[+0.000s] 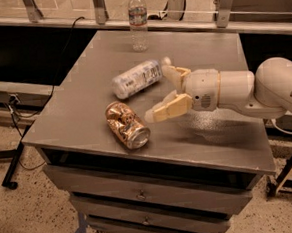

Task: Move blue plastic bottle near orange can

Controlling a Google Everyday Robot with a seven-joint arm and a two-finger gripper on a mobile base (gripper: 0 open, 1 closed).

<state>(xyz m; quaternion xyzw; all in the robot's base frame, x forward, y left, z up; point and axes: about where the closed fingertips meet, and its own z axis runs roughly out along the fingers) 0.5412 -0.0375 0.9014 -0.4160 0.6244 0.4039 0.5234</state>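
Leaves bottle (136,79) lying sideways on counter (80,108) just beside can (127,125), seemingly close enough; holds end effector (157,92) spread apart, empty, by the cap.

High front view down onto table (228,148); hand (158,92) centre-right.
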